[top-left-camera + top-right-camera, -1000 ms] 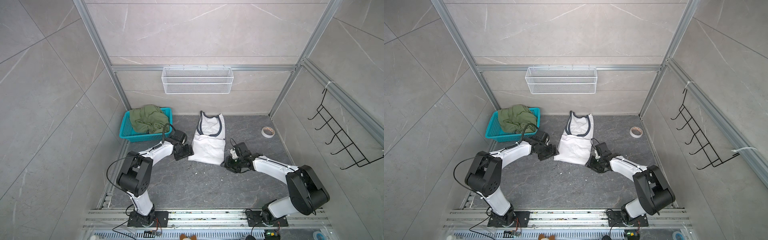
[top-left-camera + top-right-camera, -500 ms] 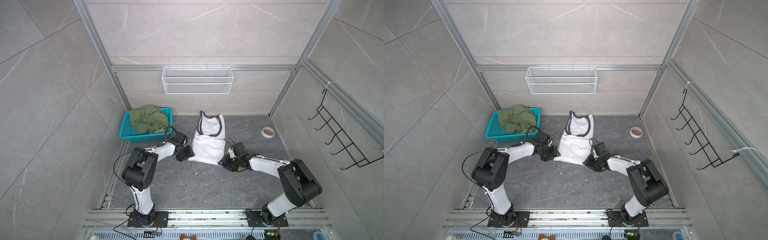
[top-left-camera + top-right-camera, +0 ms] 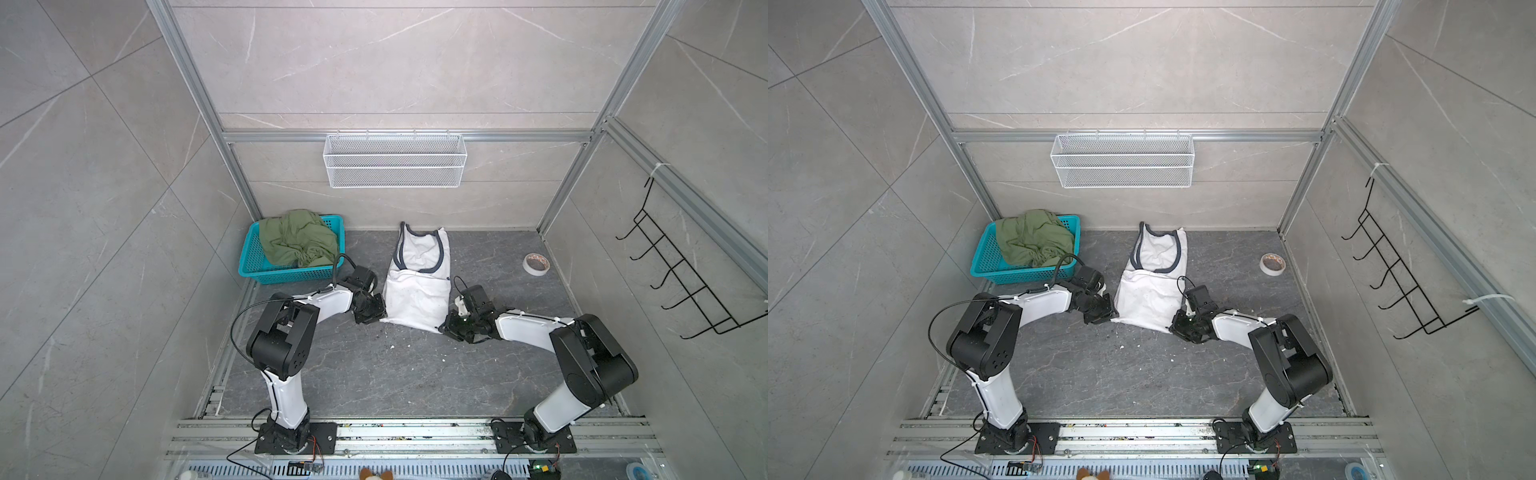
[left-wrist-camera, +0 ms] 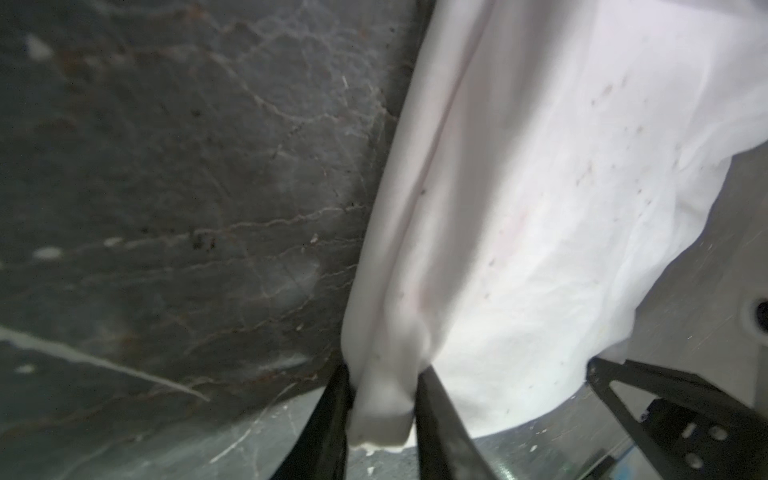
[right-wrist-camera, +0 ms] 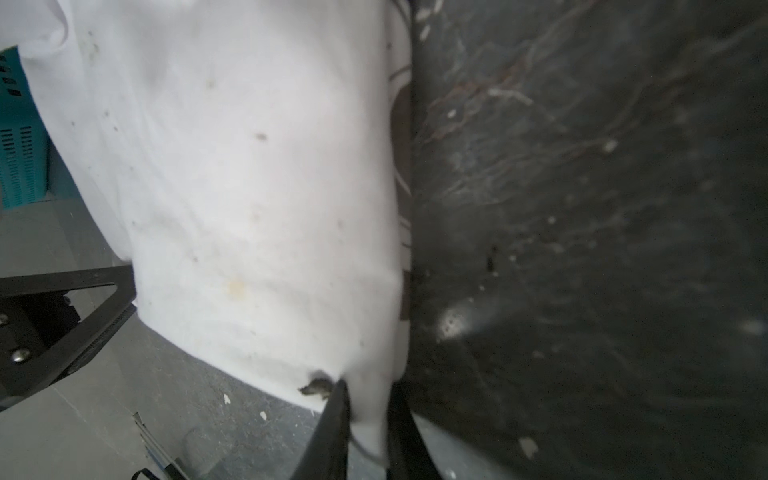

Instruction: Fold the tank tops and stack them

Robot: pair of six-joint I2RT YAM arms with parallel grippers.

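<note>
Beside the teal basket [image 3: 286,275], on the table [image 3: 374,374], the white tank top [image 3: 417,297] lies flat. The left end effector [image 4: 382,378] is clamped on its hem corner nearer the basket, and the right end effector [image 5: 368,386] on the farther hem corner. The olive tank top [image 3: 297,241] sits crumpled inside the basket.
</note>
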